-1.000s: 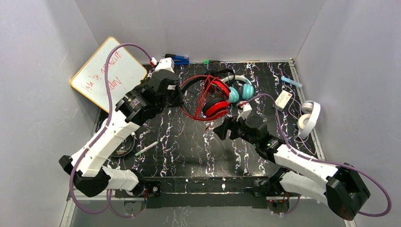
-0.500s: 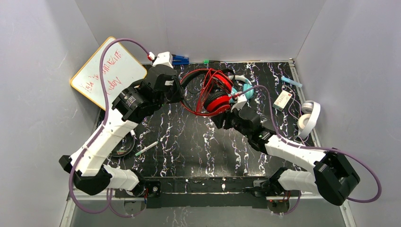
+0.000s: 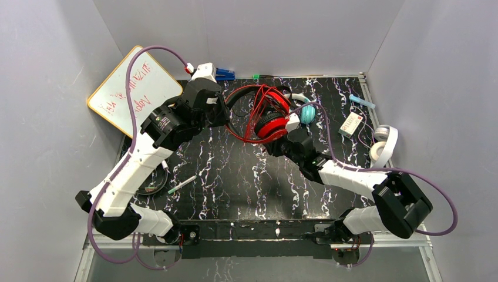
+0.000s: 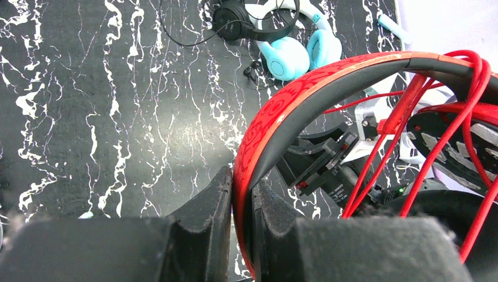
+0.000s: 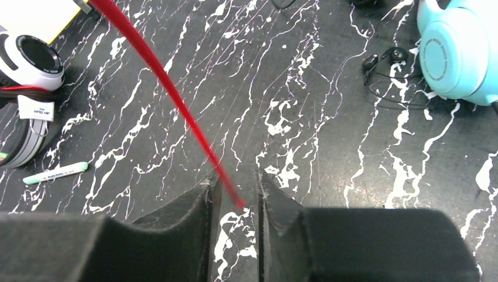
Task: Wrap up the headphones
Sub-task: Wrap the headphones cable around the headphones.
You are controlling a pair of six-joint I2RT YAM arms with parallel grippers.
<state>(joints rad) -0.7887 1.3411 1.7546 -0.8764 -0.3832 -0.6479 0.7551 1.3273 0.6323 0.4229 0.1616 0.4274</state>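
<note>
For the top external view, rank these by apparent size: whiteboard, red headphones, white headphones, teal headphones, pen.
1. whiteboard
2. red headphones, cord loops included
3. white headphones
4. pen
Unranked: teal headphones, partly hidden behind the right arm.

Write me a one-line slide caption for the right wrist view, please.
The right gripper straddles the red cord above the black marbled table, a teal ear cup at right.

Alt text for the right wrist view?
Red cord runs diagonally from top left down into the right gripper, jaws slightly parted. Teal earcup top right, green pen at left, black marbled table beneath.
</note>
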